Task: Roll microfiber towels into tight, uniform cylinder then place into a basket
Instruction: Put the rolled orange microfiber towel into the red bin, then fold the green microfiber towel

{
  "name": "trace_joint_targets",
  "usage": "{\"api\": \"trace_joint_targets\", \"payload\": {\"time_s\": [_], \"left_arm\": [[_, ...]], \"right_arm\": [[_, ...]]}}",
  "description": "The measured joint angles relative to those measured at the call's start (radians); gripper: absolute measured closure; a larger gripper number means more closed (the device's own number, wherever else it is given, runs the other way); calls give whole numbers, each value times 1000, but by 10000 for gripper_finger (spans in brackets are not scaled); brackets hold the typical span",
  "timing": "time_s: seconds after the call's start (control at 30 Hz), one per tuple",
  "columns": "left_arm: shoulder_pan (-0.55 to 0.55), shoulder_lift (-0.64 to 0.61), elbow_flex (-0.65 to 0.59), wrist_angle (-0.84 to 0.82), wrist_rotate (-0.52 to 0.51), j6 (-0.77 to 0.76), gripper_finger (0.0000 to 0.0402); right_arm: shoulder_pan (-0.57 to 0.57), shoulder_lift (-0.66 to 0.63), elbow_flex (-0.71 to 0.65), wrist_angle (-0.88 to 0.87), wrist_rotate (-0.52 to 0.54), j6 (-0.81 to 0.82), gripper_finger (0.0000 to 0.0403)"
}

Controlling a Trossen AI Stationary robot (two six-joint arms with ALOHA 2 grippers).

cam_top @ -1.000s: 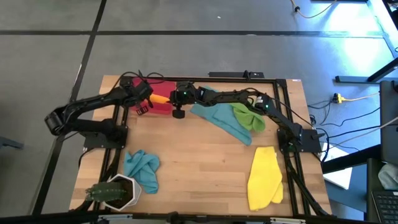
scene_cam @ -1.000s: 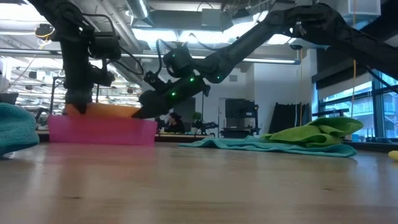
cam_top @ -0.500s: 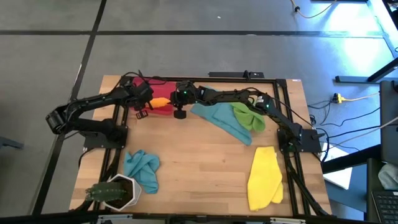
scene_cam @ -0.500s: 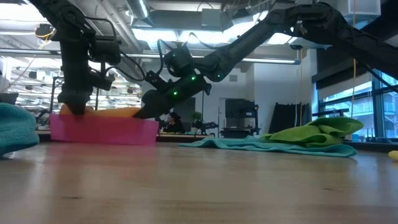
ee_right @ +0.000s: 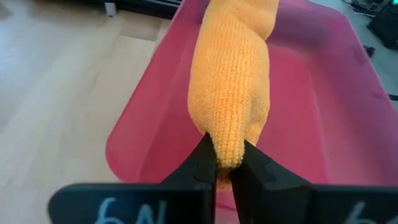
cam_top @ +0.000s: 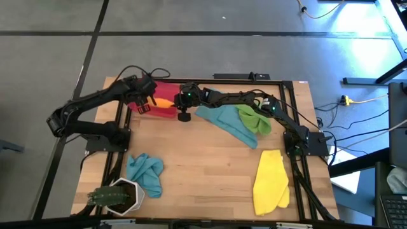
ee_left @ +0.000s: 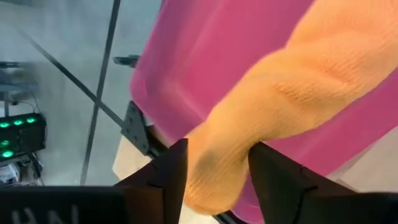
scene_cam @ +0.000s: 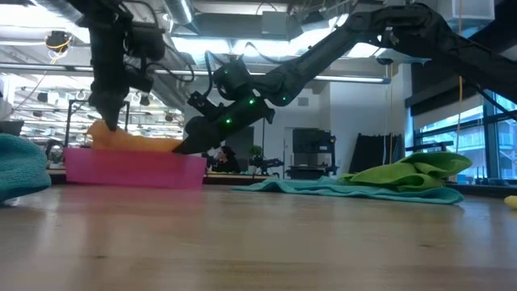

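Wooden surface [cam_top: 203, 172] carries everything, with the red basket [cam_top: 166, 111] as landmark. Inside the basket lies the rolled orange towel [ee_right: 233, 81], largely hidden from overhead by both arms. At the basket's right end, the right tool [ee_right: 224, 171] pinches the roll's tip. Over its left end, the left tool [ee_left: 214, 168] is spread astride the roll's other end.

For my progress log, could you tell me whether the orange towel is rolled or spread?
Rolled: the orange towel lies as a cylinder in the basket.
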Motion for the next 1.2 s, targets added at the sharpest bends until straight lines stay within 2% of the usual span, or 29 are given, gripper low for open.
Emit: {"api": "trace_joint_targets", "payload": {"time_s": [0.4, 0.57, 0.7, 1.0, 1.1, 1.2], "left_arm": [[-3, 0, 32, -39, -40, -24, 216], [-3, 0, 32, -37, 47, -73, 214], [-9, 0, 32, -37, 54, -80, 215], [-36, 0, 32, -35, 37, -79, 216], [-37, -4, 32, -34, 37, -81, 216], [-49, -21, 32, -31, 33, -106, 216]], "right_arm": [[2, 0, 0, -1, -20, -23, 371], [4, 1, -1, -7, -130, -39, 362], [9, 1, -1, -9, -169, -40, 320], [39, -37, -4, -77, -183, -50, 171], [53, -74, -5, -112, -185, -55, 149], [64, -122, -3, -169, -185, -67, 146]]}}
